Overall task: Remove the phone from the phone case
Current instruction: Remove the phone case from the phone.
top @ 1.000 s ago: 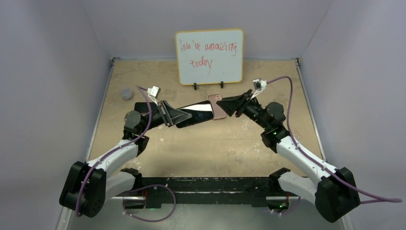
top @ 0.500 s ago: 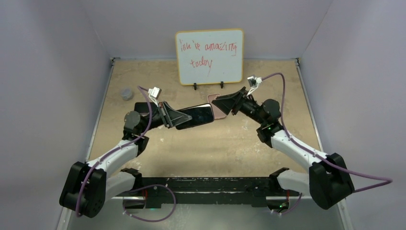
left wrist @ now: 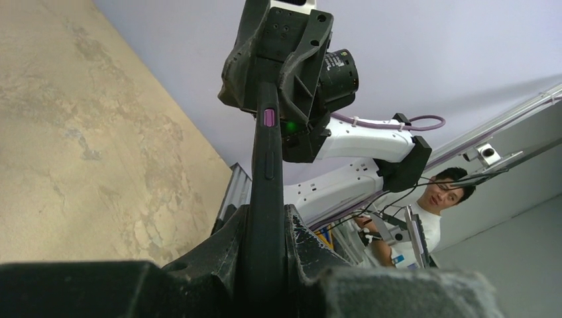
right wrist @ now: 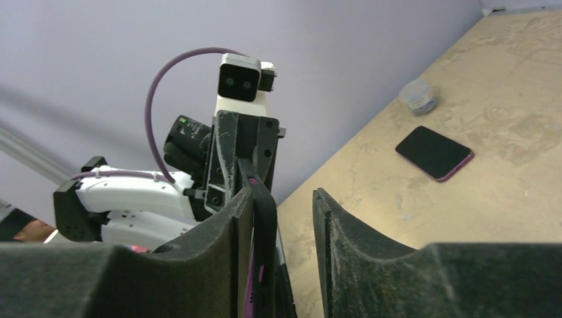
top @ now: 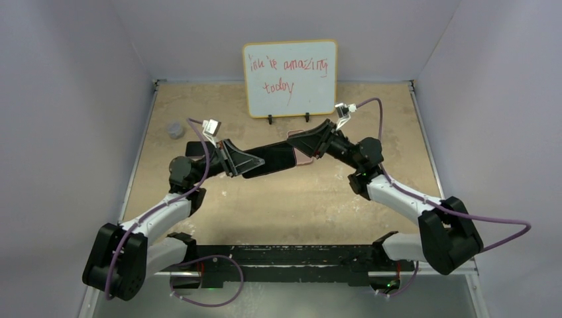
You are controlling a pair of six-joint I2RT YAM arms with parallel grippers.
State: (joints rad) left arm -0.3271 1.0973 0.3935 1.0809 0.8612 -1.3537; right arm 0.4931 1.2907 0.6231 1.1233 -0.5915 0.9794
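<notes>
The phone in its black case (top: 273,159) is held in the air between both arms, above the table's middle. A pink thing lies on the table beneath its right end. My left gripper (top: 255,159) is shut on the case's left end; in the left wrist view the case (left wrist: 268,152) stands edge-on between the closed jaws (left wrist: 265,222), with a purple side button. My right gripper (top: 307,144) is over the right end. In the right wrist view its jaws (right wrist: 281,199) are open around the case edge (right wrist: 264,218), which rests against the left finger, with a gap to the right finger.
A second dark phone with a purple rim (right wrist: 434,152) (top: 194,147) lies flat on the table behind the left arm. A small grey cap (top: 175,128) sits near the left wall. A whiteboard (top: 289,78) stands at the back.
My right gripper has moved left and turned, sliding over the case's right end so that less of the pink thing on the table shows. The left gripper and the case have hardly moved.
</notes>
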